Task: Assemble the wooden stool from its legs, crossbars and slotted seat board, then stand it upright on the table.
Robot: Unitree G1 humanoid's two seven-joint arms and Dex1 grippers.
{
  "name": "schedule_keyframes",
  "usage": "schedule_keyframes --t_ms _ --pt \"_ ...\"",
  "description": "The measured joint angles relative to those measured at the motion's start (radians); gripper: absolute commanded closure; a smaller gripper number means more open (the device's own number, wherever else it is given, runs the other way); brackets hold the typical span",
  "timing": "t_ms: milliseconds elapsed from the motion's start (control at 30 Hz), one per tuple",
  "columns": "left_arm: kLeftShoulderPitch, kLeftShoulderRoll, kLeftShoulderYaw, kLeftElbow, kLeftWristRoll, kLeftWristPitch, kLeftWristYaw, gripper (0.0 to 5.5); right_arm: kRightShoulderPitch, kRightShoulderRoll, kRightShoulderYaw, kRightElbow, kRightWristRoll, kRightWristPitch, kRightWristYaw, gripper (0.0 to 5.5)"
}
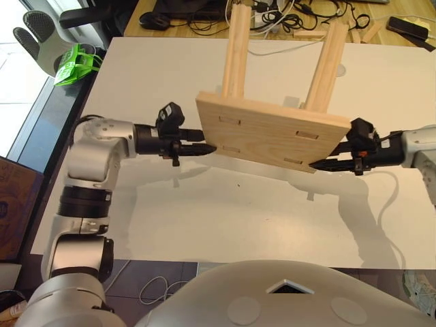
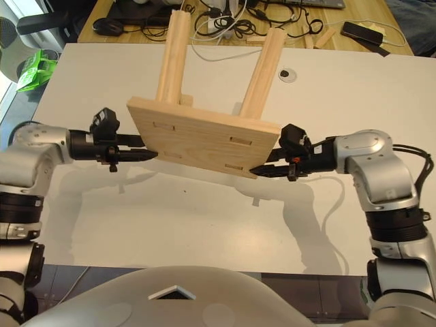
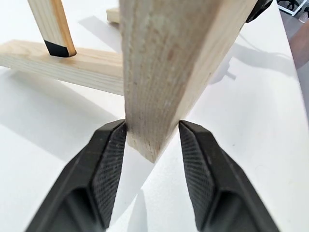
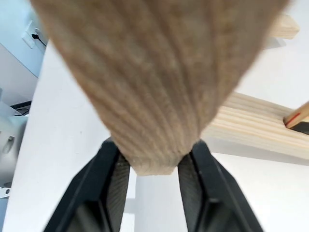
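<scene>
White table [image 1: 204, 225] ran out wide beneath your arms, with a cable-strewn wooden desk [image 1: 177, 20] along its far edge and a green bag [image 1: 76, 63] off beyond your left elbow. And there was the stool, caught between both of your hands! Your left gripper [image 1: 211, 148] had closed down to a narrow gap on one lower corner of the seat board [image 1: 272, 133]. In the left wrist view its two ribbed fingers [image 3: 108, 164] sat on either side of the board's edge, with the tips against the wood. Your right gripper [image 1: 315, 164] had the opposite lower corner, and its pads [image 4: 116, 186] were pinched in just as tightly on the end grain.

So the seat board spanned the gap from one set of fingertips to the other, tilted, with its slotted face turned towards you. It hung above the table, with its shadow spread out below your grippers. Beyond the board, on the side away from your hands, two legs [image 1: 235, 54] [image 1: 325, 65] stretched off towards the desk. You couldn't tell whether their far ends touched the surface. Past your left fingertips, a leg ran out from the board, and a black-tipped crossbar end [image 3: 55, 34] met it.
</scene>
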Motion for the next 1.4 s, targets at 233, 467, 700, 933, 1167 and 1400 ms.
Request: schedule_keyframes --t_ms 233,467,700,933,1167,1400 --pt "-0.303 0.074 0.038 0.025 -0.192 0.437 -0.04 3.85 -0.134 -0.072 -0.092 0.036 0.217 0.288 0.094 4.19" --pt "-0.436 0.11 0.095 0.185 -0.298 0.726 -0.046 3.9 -0.202 0.037 -0.277 0.081 0.493 0.605 -0.06 4.19" --pt "-0.438 0.041 0.299 0.26 -0.458 0.882 0.207 3.95 -0.176 0.21 -0.463 0.066 0.713 0.803 -0.372 4.19" --pt "-0.388 -0.146 0.551 0.263 -0.716 0.858 0.76 3.96 -0.138 0.372 -0.583 0.073 0.924 0.848 -0.741 4.19" --pt "-0.279 -0.435 0.666 0.089 -1.16 0.567 1.557 4.3 -0.103 0.467 -0.591 0.069 1.176 0.73 -1.122 4.19" --pt "-0.188 -0.519 0.478 -0.139 -1.462 0.164 2.157 4.35 0.008 0.664 -0.516 -0.103 1.372 0.349 -1.549 4.18"
